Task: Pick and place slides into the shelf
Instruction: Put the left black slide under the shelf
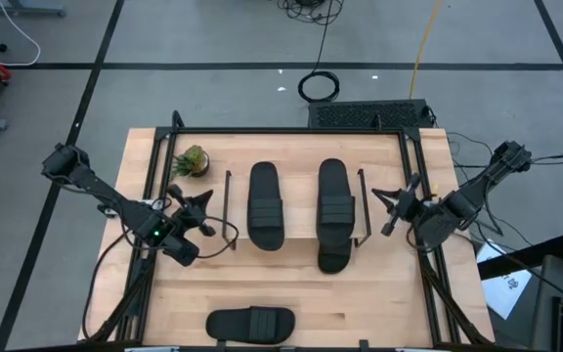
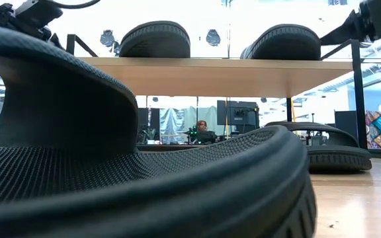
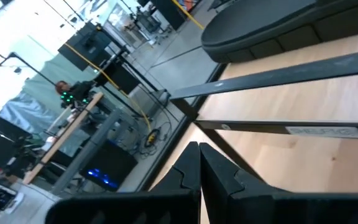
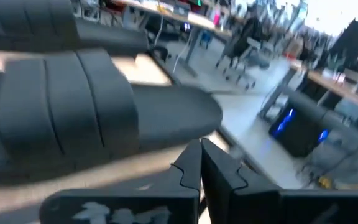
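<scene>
The shelf [image 1: 296, 210] stands mid-table. Two black slides lie side by side on its top board, the left one [image 1: 264, 205] and the right one [image 1: 332, 200]; the low view shows them as well [image 2: 154, 38] [image 2: 284, 41]. A third slide [image 2: 333, 147] rests under the top board, and its near end [image 1: 333, 260] sticks out. The fourth slide [image 1: 250, 325] lies sole-down near the table's near edge and fills the low view [image 2: 111, 172]. My left gripper [image 1: 206, 210] [image 3: 199, 163] is shut, just left of the shelf. My right gripper [image 1: 391, 207] [image 4: 201, 163] is shut, just right of the shelf, facing the right slide [image 4: 73, 106].
A small potted plant [image 1: 193, 160] stands at the table's far left, beside the shelf. The table's black frame bars [image 1: 291, 131] run along its far edge and sides. A black grille [image 1: 369, 114] and cables lie beyond the far edge. Bare wood [image 1: 379, 303] lies between the shelf and the near edge.
</scene>
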